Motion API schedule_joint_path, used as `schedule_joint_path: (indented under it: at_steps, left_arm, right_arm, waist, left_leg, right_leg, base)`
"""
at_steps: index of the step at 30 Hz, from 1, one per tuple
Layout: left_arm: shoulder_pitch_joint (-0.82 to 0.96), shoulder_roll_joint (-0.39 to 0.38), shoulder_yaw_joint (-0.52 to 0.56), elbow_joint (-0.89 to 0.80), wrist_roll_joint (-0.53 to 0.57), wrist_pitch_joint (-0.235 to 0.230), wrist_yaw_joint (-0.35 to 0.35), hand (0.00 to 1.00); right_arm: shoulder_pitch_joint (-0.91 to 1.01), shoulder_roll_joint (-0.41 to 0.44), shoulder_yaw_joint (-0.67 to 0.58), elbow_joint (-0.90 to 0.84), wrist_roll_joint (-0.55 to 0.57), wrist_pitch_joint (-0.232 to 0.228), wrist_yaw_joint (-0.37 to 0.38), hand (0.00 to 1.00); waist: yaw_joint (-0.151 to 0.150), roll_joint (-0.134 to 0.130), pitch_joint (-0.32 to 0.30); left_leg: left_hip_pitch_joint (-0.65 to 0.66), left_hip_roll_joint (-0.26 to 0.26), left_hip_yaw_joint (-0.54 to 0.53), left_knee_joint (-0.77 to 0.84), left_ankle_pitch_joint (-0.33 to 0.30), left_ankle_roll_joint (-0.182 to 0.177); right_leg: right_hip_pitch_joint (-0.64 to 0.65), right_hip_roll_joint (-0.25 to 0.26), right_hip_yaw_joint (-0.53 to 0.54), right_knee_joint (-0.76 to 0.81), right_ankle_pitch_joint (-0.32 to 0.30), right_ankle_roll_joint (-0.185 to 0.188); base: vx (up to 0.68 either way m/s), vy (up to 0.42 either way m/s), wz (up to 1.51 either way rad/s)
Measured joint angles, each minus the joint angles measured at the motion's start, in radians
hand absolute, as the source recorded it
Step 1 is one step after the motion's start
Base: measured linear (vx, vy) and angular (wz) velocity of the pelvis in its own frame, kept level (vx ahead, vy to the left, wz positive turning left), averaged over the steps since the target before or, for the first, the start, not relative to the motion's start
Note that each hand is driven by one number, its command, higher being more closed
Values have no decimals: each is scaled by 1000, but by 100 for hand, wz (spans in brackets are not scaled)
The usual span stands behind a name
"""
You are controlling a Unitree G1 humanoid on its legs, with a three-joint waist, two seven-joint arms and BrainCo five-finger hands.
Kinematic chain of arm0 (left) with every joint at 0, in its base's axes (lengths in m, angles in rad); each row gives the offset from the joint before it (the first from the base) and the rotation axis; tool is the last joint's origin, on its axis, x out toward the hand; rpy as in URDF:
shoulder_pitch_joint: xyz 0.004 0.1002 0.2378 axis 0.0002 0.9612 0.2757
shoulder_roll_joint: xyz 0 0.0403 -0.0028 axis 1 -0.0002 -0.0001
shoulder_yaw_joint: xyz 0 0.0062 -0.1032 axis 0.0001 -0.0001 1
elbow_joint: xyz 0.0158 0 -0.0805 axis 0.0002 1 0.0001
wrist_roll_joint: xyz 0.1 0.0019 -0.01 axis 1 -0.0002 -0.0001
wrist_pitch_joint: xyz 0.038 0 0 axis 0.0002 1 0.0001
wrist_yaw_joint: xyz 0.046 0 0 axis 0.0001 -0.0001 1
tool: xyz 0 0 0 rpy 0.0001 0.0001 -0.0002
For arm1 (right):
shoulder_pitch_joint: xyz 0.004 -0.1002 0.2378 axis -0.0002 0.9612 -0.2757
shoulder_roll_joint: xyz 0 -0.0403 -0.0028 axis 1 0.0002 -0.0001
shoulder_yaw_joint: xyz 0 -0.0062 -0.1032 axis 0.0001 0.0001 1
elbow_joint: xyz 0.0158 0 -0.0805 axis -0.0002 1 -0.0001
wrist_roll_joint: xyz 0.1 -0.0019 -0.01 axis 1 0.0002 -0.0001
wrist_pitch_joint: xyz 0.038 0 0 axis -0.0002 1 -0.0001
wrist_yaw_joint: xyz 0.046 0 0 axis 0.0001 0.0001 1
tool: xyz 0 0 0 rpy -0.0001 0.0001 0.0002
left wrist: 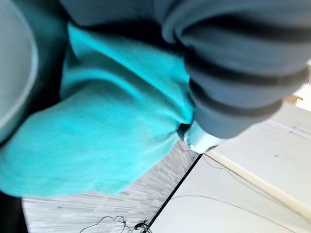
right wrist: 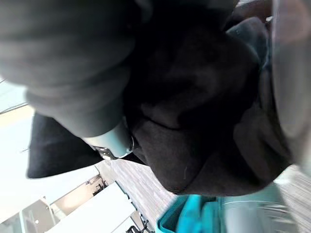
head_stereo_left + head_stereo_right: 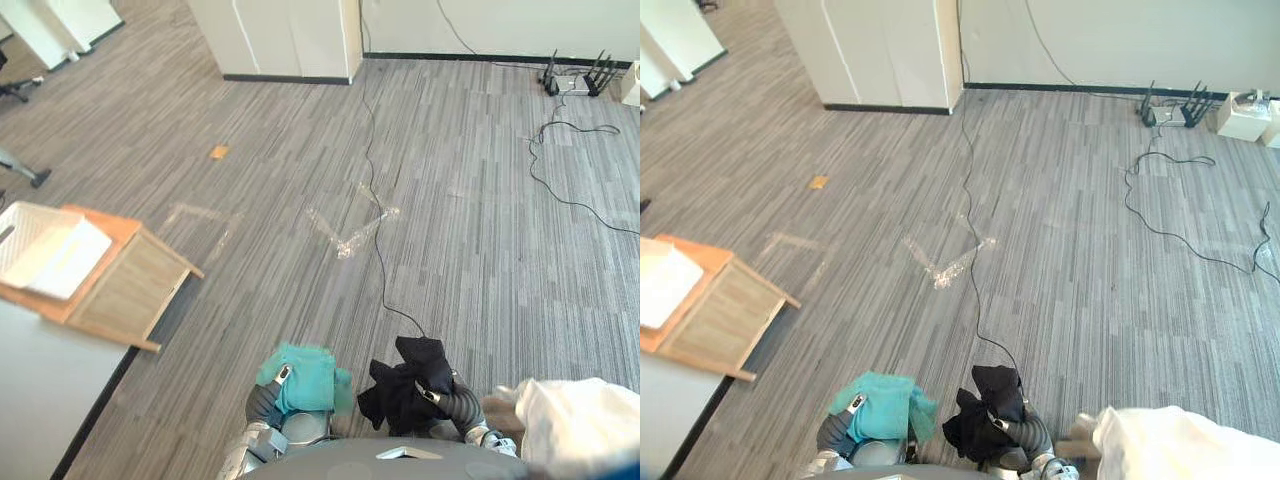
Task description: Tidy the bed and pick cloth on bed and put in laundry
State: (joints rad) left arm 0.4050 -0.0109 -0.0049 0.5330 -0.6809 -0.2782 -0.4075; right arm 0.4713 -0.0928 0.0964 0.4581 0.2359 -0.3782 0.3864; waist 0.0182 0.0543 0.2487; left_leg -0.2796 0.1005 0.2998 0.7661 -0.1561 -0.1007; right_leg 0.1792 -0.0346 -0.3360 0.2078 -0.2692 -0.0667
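Okay, starting with the left eye view: got a teal cloth (image 3: 300, 382) bunched in the left hand (image 3: 260, 404) down at the bottom edge, fingers curled over it. Right next to it, a black cloth (image 3: 405, 385) wadded up in the right hand (image 3: 458, 402), likewise clamped, with a silver fingertip hooked over the fabric. Both held up over the grey carpet (image 3: 450, 200), just beside each other. Off to the left, a wooden box (image 3: 130, 290) with a white tray (image 3: 40, 245) sitting on top. Lower right, a heap of white bedding (image 3: 580, 420). Far back, a white cabinet (image 3: 285, 40) against the wall. Right eye view: same deal, with both bundles again low in the middle. Left wrist view: teal fabric pressed right up against the ribbed cover, pinched by a silver finger (image 1: 200, 140). Right wrist view: black fabric packed tight into the hand, another silver finger (image 2: 112, 141) buried in the folds, plus a bit of teal peeking out past it.
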Motion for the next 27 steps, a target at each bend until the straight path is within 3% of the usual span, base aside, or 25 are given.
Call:
schedule_joint_path:
  at_steps: [2,3,4,5,6,7,8,9,11,12,13,15,17,19,22,23,24,25,26,27]
  left_arm:
    - [-12,-3,18,4,-9,15,0,100]
    - [-22,-7,17,13,-19,22,-2,100]
    - [-30,-7,17,28,-23,22,-11,100]
    - [-32,-6,18,38,-30,22,-13,100]
    - [-32,-9,29,58,-45,26,-14,100]
    - [-31,-9,37,77,-47,27,-14,100]
    - [-46,34,68,88,-47,34,-8,100]
    - [-82,51,66,146,-60,44,7,100]
    - [-96,46,71,187,-84,66,24,100]
    - [-110,50,69,214,-92,73,30,100]
    - [-115,51,66,227,-93,73,35,100]
    - [-119,55,63,259,-92,76,55,100]
    - [-136,64,63,278,-92,75,68,100]
    - [-152,69,63,288,-92,76,79,100]
    - [-153,71,71,324,-92,75,108,100]
    - [-152,70,86,348,-90,74,108,100]
    - [-153,69,95,358,-84,74,108,100]
    - [-153,65,116,355,-75,73,106,100]
    - [-153,50,147,355,-71,71,104,100]
    - [-155,17,167,354,-70,70,103,100]
  right_arm:
    - [9,3,-4,3,-28,-8,0,100]
    - [15,4,-14,21,-46,-30,0,100]
    - [9,8,-30,55,-62,-50,0,100]
    - [5,13,-38,70,-66,-56,0,100]
    - [4,25,-48,98,-66,-65,-6,100]
    - [2,36,-53,119,-67,-67,-12,100]
    - [-25,66,-67,189,-87,-64,-38,100]
    - [-62,67,-77,233,-111,-64,-52,100]
    - [-95,53,-87,269,-123,-64,-61,100]
    - [-102,49,-91,282,-129,-64,-65,100]
    - [-102,46,-91,283,-132,-64,-67,100]
    - [-110,35,-98,279,-128,-67,-75,100]
    - [-138,35,-105,311,-107,-77,-75,100]
    - [-188,36,-127,380,-82,-82,-66,100]
    - [-233,27,-172,457,-37,-123,-29,100]
    - [-247,25,-178,484,-14,-133,-23,100]
    - [-246,26,-182,490,-5,-133,-22,100]
    - [-242,33,-183,495,17,-134,-14,100]
    - [-242,30,-185,490,42,-143,-4,100]
    - [-239,5,-184,471,61,-151,12,100]
  waist:
    - [-4,-14,3]
    - [-4,-20,1]
    - [-3,-19,-2]
    - [-1,-20,-6]
    - [2,-20,-24]
    - [2,-25,-47]
    - [-9,-86,-93]
    - [-7,-90,-115]
    - [-8,-87,-109]
    - [-14,-81,-100]
    - [-20,-76,-91]
    - [-57,-66,-75]
    - [-61,-78,-68]
    - [-56,-85,-62]
    - [-53,-76,-57]
    - [-47,-75,-56]
    - [-39,-77,-55]
    - [-28,-85,-52]
    - [-36,-72,-48]
    - [-41,-49,-46]
  left_leg:
    - [15,-41,145,-226,20,25]
    - [35,-75,251,-362,64,84]
    - [62,-102,355,-493,130,166]
    - [74,-111,405,-536,154,201]
    - [100,-125,483,-598,161,261]
    - [122,-131,508,-623,94,379]
    - [136,-190,460,-631,58,392]
    - [153,-204,409,-629,27,394]
    - [202,-207,359,-593,-13,375]
    - [264,-206,319,-581,-42,356]
    - [304,-207,291,-582,-50,347]
    - [412,-206,156,-589,-56,330]
    - [473,-200,62,-618,-65,282]
    - [508,-183,-18,-649,-73,240]
    - [534,-125,-144,-649,-98,169]
    - [540,-103,-176,-640,-116,139]
    - [545,-96,-195,-636,-126,123]
    - [547,-91,-232,-615,-157,99]
    - [550,-71,-288,-588,-190,75]
    - [562,-35,-323,-588,-207,56]
  right_leg:
    - [78,-2,-40,-43,-23,40]
    - [122,4,-68,-53,-35,61]
    - [166,19,-93,-48,-52,91]
    - [188,31,-102,-44,-62,109]
    - [225,58,-115,-17,-87,149]
    - [234,67,-118,7,-96,164]
    - [223,22,-114,88,-93,162]
    - [157,-24,-93,289,-48,196]
    - [92,-99,-81,547,-14,232]
    - [36,-151,-40,756,26,236]
    - [15,-180,-27,835,36,236]
    - [-81,-305,-14,944,50,213]
    - [-168,-350,21,873,45,221]
    - [-234,-353,31,695,41,225]
    - [-278,-281,58,245,85,224]
    - [-282,-246,92,53,163,233]
    - [-285,-235,114,-23,201,236]
    - [-308,-232,148,-74,244,231]
    - [-316,-226,159,3,321,211]
    - [-331,-207,136,88,263,188]
  base:
    - [592,-86,16]
    - [695,-78,46]
    - [693,-58,50]
    - [695,3,55]
    - [456,50,49]
    - [591,43,101]
    - [731,28,112]
    - [618,10,111]
    - [567,36,75]
    - [638,42,90]
    - [612,27,124]
    - [594,-51,145]
    - [446,-166,155]
    - [354,-236,147]
    - [301,-336,120]
    - [241,-308,69]
    - [326,-422,85]
    - [363,-496,104]
    - [441,-611,121]
    - [451,-571,112]
